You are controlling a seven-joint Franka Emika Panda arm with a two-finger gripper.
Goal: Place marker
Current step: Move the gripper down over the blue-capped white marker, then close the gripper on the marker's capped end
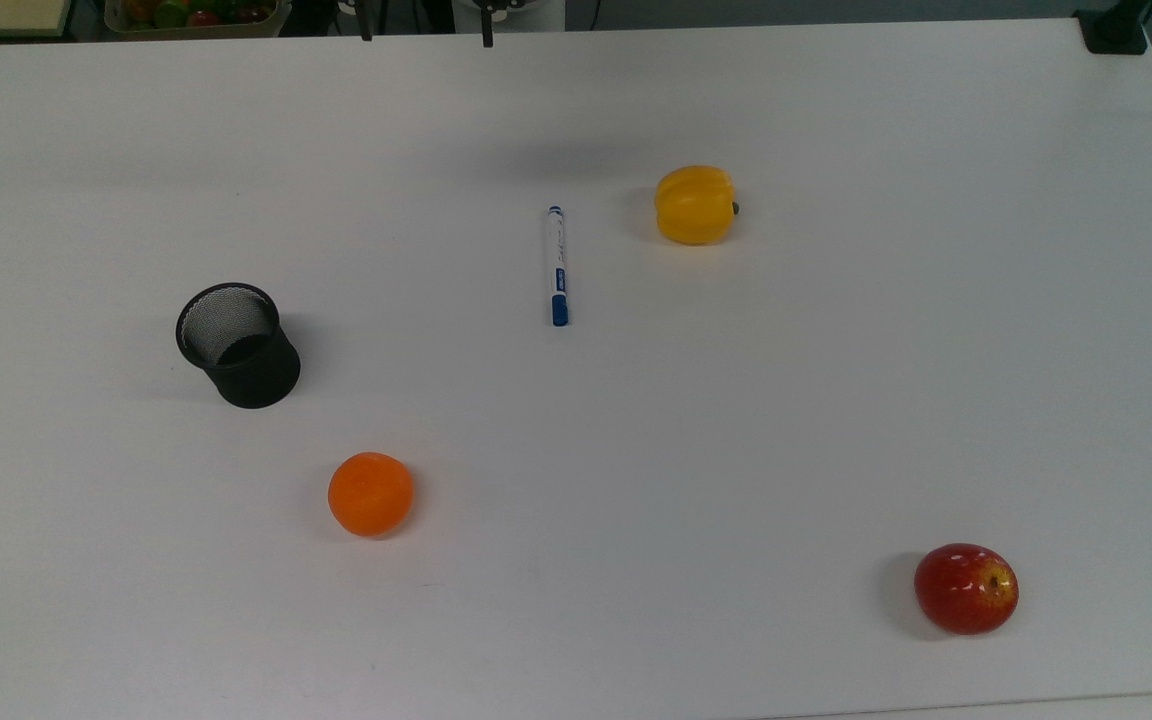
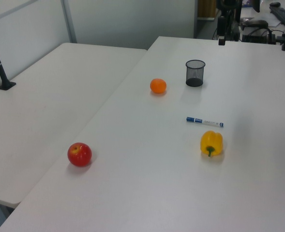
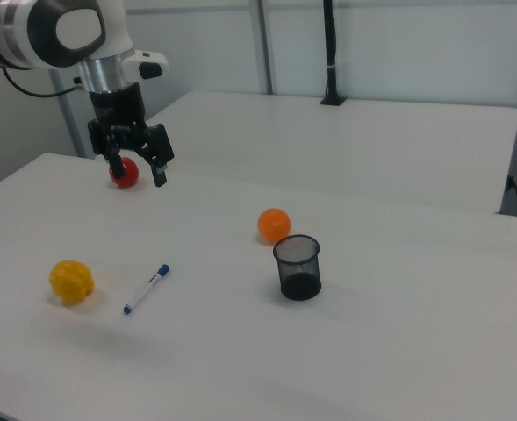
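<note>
The marker (image 1: 556,265) is a white pen with a blue cap, lying flat on the white table (image 1: 736,420) near the middle; it also shows in the left view (image 2: 204,121) and the right view (image 3: 147,288). A black mesh cup (image 1: 236,345) stands upright, well to the marker's left in the top view, and appears again in the left view (image 2: 195,73) and the right view (image 3: 297,267). In the right view my gripper (image 3: 139,171) hangs open and empty in the air, well above the table and up from the marker.
A yellow pepper (image 1: 696,205) lies close to the marker's uncapped end. An orange (image 1: 370,493) sits near the cup. A red apple (image 1: 966,588) rests by the table's near right corner. A second table (image 2: 45,101) adjoins, with a black post (image 3: 330,53).
</note>
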